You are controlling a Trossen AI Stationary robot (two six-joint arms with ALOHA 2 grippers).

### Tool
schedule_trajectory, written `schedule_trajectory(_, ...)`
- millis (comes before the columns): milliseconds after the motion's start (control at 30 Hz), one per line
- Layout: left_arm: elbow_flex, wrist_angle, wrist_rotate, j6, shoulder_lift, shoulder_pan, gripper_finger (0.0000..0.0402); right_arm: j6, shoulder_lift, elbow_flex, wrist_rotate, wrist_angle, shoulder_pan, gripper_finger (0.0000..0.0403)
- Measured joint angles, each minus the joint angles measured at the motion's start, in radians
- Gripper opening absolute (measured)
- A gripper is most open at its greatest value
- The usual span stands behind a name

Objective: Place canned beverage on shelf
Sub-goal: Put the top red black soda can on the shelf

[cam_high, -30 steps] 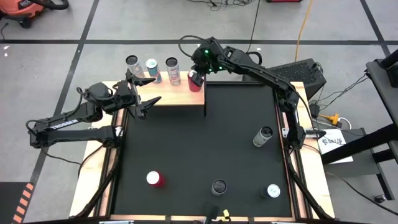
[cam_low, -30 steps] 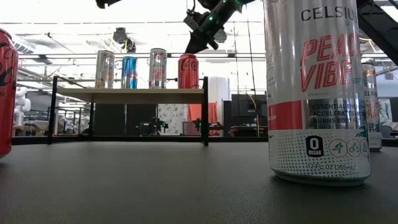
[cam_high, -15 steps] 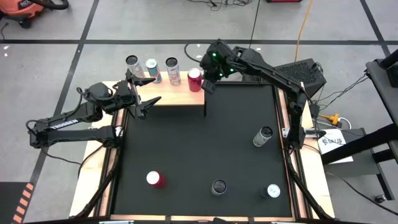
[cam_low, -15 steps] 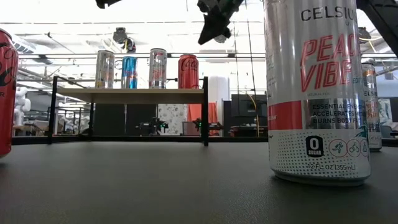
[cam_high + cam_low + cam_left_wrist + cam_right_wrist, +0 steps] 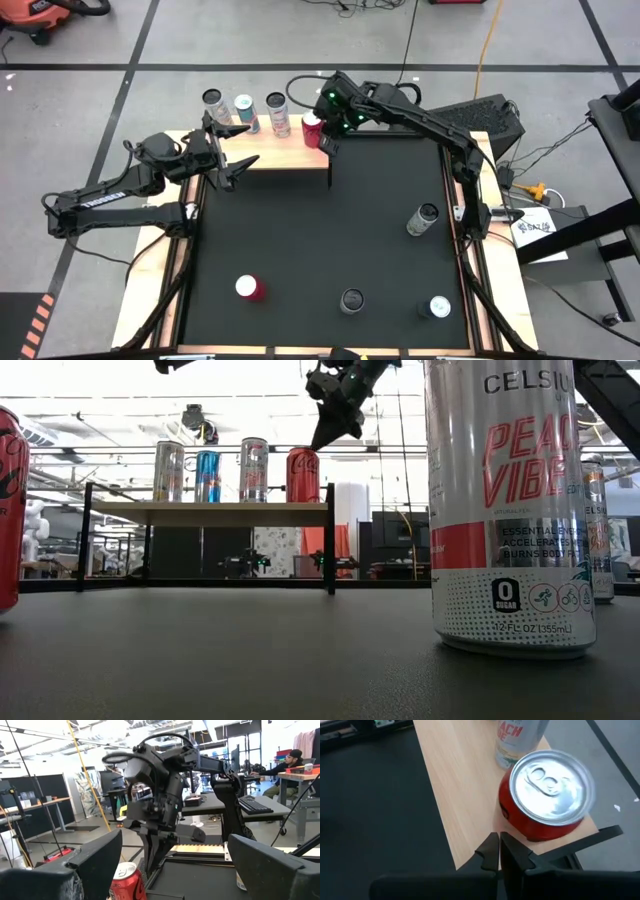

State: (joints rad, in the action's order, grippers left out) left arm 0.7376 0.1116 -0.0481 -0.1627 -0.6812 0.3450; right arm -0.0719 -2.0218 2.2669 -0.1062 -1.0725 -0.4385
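The shelf (image 5: 280, 152) is a pale wood board on thin black legs at the table's far edge, also in the low view (image 5: 210, 512). Three slim cans and a red can (image 5: 545, 795) stand upright on it in a row, the red can (image 5: 312, 126) at its right end. My right gripper (image 5: 498, 844) is shut and slants down over the shelf's right end, just beside the red can and apart from it (image 5: 320, 440). My left gripper (image 5: 250, 143) hangs open at the shelf's left end with nothing between its fingers (image 5: 175, 865).
Loose cans stand on the black table: a red one (image 5: 247, 288) near left, a dark one (image 5: 351, 300) and a pale one (image 5: 437, 307) near the front edge, one more (image 5: 424, 218) at the right. A white Celsius can (image 5: 505, 510) looms close in the low view.
My right gripper, shut throughout, has drawn off from above the red can toward the table's right, then swung a little way back and tipped its fingers further down beside the can. The red can stands where it was on the shelf.
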Motion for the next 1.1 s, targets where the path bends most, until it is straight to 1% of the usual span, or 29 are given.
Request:
schedule_trajectory(367,0.0,0.0,0.0,0.0,0.0,0.0,0.0367,0.0,-0.036,0.0,0.0,0.014,0.0,0.0)
schedule_trajectory(1100,0.0,0.0,0.0,-0.001,0.0,0.0,0.0367,0.0,-0.045,0.0,-0.002,0.118,-0.036,0.0)
